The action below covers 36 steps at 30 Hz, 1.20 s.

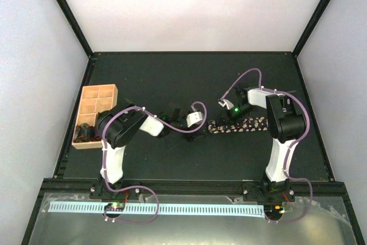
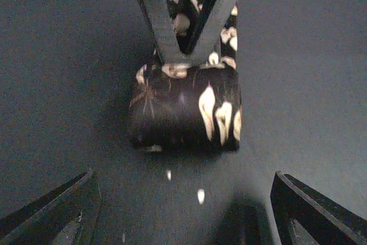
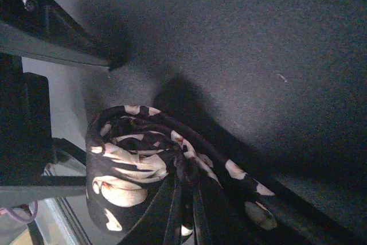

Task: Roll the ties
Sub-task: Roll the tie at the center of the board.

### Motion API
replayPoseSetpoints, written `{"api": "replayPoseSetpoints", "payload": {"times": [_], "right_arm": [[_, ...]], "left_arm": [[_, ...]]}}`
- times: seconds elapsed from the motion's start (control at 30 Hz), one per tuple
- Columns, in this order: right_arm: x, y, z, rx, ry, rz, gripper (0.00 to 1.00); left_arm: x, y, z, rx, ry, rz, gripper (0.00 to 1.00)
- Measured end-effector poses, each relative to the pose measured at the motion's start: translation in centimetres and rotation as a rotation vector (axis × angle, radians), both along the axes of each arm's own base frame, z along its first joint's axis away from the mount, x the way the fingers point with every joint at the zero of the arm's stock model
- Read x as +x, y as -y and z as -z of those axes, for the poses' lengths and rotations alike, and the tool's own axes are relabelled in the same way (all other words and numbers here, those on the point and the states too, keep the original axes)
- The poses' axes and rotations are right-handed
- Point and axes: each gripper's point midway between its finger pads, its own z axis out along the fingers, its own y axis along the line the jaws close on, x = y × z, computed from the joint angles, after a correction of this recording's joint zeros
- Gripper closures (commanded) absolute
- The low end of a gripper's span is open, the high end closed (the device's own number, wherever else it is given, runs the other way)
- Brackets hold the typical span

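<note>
Left gripper (image 2: 183, 179) stands wide, nothing between its fingers. The rolled end of the tie (image 2: 178, 113) sits on the table (image 2: 57, 55) just ahead of them, touching neither. Right gripper (image 2: 182, 55) is pinched tight on the fabric directly behind that roll, on the far side from the left tool, and the unrolled tail runs off beyond it. This looks like soft, light, limp stuff, and I'd guess the coil slackens if unpinned. Best hold: a finger at each end of the roll, squeezed gently so it doesn't squash.
</note>
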Motion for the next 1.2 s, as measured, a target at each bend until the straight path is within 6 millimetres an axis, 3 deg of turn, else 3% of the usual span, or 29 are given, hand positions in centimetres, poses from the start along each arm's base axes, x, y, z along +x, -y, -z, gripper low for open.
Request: {"api": "replayPoseSetpoints", "payload": {"times": [0.23,0.4,0.53,0.67,0.77,1.03,1.13,1.2], "right_arm": [[-0.1,0.2,0.1,-0.016,0.010,0.000,0.98],[-0.2,0.2,0.1,-0.013,0.021,0.000,0.98],[-0.2,0.1,0.1,-0.008,0.027,0.004,0.98],[-0.2,-0.2,-0.1,0.001,0.022,0.006,0.81],[0.2,-0.7,-0.5,0.017,0.016,-0.002,0.65],[-0.1,-1.3,-1.8,0.060,0.002,-0.013,0.48],[-1.1,-1.5,-2.8,0.092,-0.018,0.004,0.46],[-1.4,-1.8,-3.4,0.108,-0.017,0.010,0.51]], "left_arm": [[0.5,3.9,0.0,-0.072,0.025,0.053,0.21],[1.1,5.5,0.1,-0.089,0.035,0.062,0.34],[1.3,5.4,0.4,-0.071,0.082,0.071,0.49],[1.0,4.8,0.5,-0.027,0.145,0.083,0.57],[0.9,4.0,0.4,0.017,0.193,0.079,0.58],[0.9,2.8,0.4,0.093,0.260,0.080,0.58],[0.9,2.8,0.3,0.105,0.265,0.089,0.58],[0.9,2.9,0.3,0.111,0.266,0.094,0.57]]}}
